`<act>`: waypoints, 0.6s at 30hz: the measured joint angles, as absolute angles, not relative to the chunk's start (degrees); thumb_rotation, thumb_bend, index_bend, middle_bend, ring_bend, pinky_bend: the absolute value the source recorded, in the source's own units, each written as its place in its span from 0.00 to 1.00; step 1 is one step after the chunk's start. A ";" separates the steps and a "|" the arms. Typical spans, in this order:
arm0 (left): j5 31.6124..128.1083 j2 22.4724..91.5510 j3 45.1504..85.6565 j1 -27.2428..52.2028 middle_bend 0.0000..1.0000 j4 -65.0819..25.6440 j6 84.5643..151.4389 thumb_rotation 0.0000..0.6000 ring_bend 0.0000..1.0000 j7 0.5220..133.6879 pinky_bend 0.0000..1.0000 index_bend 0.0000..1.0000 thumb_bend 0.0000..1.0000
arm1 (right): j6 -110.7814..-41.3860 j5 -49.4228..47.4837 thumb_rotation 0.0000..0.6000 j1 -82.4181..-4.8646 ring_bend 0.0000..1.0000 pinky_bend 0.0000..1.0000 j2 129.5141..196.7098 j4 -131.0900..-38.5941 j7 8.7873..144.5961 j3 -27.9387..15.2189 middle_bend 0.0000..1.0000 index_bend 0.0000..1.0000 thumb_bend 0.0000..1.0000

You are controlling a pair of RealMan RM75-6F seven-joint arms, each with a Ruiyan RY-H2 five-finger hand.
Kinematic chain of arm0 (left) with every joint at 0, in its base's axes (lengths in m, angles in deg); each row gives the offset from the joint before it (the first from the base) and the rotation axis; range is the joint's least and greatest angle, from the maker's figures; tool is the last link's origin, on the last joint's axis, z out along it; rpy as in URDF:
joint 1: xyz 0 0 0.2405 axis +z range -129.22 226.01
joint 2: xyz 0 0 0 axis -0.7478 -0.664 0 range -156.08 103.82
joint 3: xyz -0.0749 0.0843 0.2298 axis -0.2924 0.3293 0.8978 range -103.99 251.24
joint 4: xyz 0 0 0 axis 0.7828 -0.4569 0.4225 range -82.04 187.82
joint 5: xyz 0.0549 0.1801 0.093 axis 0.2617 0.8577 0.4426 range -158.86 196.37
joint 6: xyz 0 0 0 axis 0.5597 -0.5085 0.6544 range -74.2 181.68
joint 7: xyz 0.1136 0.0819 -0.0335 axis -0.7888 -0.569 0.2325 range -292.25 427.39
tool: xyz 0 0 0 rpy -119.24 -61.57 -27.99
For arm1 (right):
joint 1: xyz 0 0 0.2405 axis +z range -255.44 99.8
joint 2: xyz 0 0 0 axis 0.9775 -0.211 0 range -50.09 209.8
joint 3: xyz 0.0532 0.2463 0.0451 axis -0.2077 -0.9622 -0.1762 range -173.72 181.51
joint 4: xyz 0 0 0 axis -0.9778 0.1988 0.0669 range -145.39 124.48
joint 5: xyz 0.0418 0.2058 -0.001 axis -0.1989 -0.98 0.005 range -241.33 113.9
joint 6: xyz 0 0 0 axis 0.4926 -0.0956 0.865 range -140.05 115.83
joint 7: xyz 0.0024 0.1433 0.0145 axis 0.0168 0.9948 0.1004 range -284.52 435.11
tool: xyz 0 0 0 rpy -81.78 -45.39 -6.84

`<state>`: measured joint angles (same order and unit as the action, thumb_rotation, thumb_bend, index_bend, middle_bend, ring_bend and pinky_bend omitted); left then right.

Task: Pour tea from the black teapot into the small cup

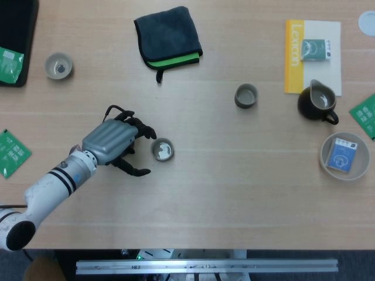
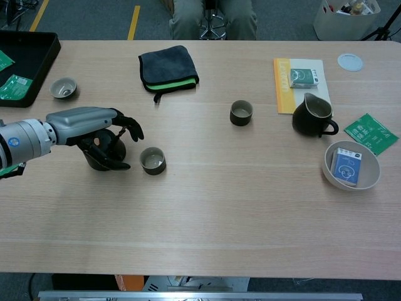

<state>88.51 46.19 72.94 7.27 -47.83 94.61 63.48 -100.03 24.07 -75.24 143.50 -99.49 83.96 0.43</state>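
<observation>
The left hand sits over the black teapot, which stands on the bench just left of the small cup. Its fingers curl down around the pot and its wire handle; from the head view the hand hides nearly all of the pot, so I cannot tell whether the fingers actually clasp the handle or only rest around it. The right hand is not in view in either camera.

The main risk, as I judge it, is a poor hold: if the fingers catch only the thin handle loosely, the pot may swing or tip as it lifts and spill tea on the bench before reaching the cup. The cup stands very near the fingertips, so a careless sweep could knock it over or push it away. Pouring too steeply could also overshoot such a small rim.

As for writing, a yellow booklet at the far right carries the word "Lexicon" down its spine edge. The small box lying on it and the green packets have print too small to read.
</observation>
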 measured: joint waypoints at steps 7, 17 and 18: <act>88.14 47.28 73.41 7.60 0.28 -45.90 95.93 0.64 0.15 62.13 0.05 0.24 0.16 | -100.02 24.16 1.00 -75.18 0.00 0.00 143.54 -99.61 83.81 0.35 0.19 0.24 0.05; 85.98 48.32 73.37 7.61 0.28 -42.47 96.26 0.64 0.15 61.12 0.04 0.24 0.16 | -100.08 24.12 1.00 -75.25 0.00 0.00 143.38 -100.04 83.44 0.28 0.19 0.24 0.05; 85.71 48.39 73.39 7.62 0.28 -42.06 96.37 0.64 0.15 60.79 0.04 0.24 0.16 | -100.10 24.12 1.00 -75.25 0.00 0.00 143.38 -100.08 83.40 0.27 0.19 0.24 0.05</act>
